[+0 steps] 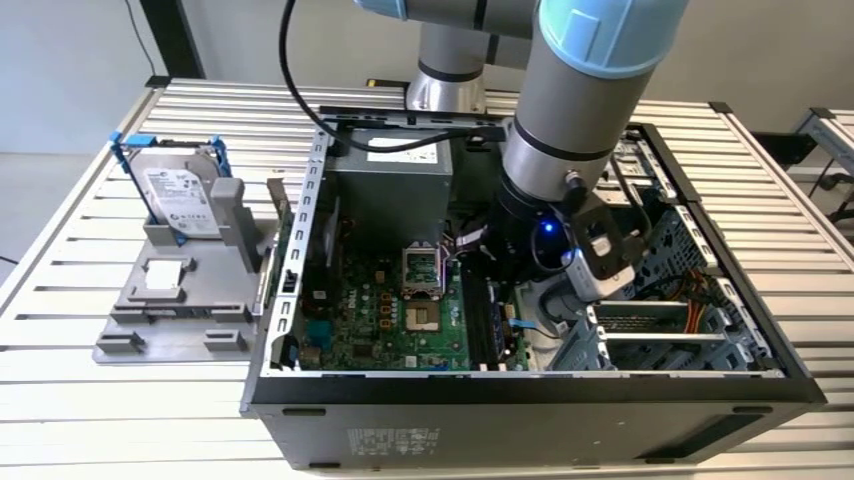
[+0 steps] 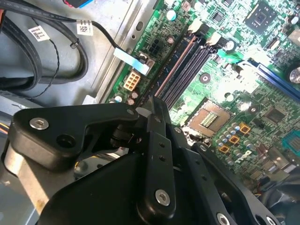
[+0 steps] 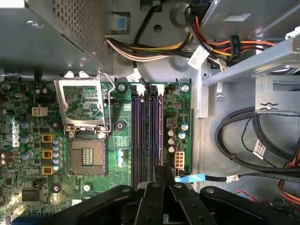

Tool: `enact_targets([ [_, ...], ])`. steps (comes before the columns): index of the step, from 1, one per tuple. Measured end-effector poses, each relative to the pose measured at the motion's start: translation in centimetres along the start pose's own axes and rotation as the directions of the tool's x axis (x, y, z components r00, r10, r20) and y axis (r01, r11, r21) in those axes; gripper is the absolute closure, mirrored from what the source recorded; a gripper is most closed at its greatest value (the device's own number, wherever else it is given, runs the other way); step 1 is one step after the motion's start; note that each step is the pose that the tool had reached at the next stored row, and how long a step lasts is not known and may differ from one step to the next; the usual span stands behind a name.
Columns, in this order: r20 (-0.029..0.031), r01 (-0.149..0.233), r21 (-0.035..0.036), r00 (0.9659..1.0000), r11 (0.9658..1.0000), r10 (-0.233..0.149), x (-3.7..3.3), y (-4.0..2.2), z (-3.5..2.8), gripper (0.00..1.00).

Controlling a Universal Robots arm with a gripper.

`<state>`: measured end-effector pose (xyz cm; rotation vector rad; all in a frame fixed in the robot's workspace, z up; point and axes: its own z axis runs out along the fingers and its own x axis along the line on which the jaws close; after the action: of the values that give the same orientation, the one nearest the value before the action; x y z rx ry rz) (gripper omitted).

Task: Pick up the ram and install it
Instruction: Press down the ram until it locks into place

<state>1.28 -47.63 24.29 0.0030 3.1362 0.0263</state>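
The ram [image 2: 167, 65] is a thin dark stick seen edge-on, standing along the motherboard slot [image 3: 161, 126] nearest the board's edge. My gripper [image 3: 163, 171] has its black fingers closed together on the stick's near end, right over the black slots [image 3: 143, 131]. The same pinch shows in the second wrist view, where the gripper [image 2: 155, 100] meets the stick's edge. In the exterior view the arm's wrist [image 1: 547, 240] reaches down inside the open computer case [image 1: 534, 385], above the green motherboard [image 1: 387, 320].
A grey fixture [image 1: 174, 300] on the exterior view's left holds a silver hard drive in a blue frame [image 1: 180, 190] and an upright card [image 1: 280, 215]. Inside the case are the CPU socket [image 3: 86, 157], power supply [image 1: 394, 180], cable bundles [image 3: 243, 136] and drive cage [image 1: 667, 330].
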Motion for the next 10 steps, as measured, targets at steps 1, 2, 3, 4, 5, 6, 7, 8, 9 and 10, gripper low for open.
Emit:
enact_targets([
  [1, -0.0002, 0.010, -0.0001, 1.0000, 1.0000, -0.010, 0.00, 0.00, 0.00, 1.00],
  [2, -0.0004, 0.023, -0.0001, 0.9997, 0.9997, -0.023, 0.00, 0.00, 0.00, 1.00],
  [3, -0.0007, 0.039, -0.0002, 0.9992, 0.9992, -0.039, 0.00, 0.00, 0.00, 1.00],
  [4, -0.0010, 0.056, -0.0003, 0.9984, 0.9984, -0.056, 0.00, 0.00, 0.00, 1.00],
  [5, -0.0014, 0.072, -0.0005, 0.9974, 0.9974, -0.072, 0.00, 0.00, 0.00, 1.00],
  [6, -0.0018, 0.088, -0.0007, 0.9961, 0.9961, -0.088, 0.00, 0.00, 0.00, 1.00],
  [7, -0.0021, 0.101, -0.0008, 0.9948, 0.9948, -0.101, 0.00, 0.03, 0.01, 1.00],
  [8, -0.0028, 0.114, -0.0009, 0.9935, 0.9935, -0.114, 0.00, 0.05, 0.00, 1.00],
  [9, -0.0042, 0.125, -0.0013, 0.9922, 0.9922, -0.125, 0.00, 0.07, 0.00, 1.00],
  [10, -0.0064, 0.136, -0.0021, 0.9907, 0.9908, -0.136, -0.01, 0.09, 0.00, 1.00],
])
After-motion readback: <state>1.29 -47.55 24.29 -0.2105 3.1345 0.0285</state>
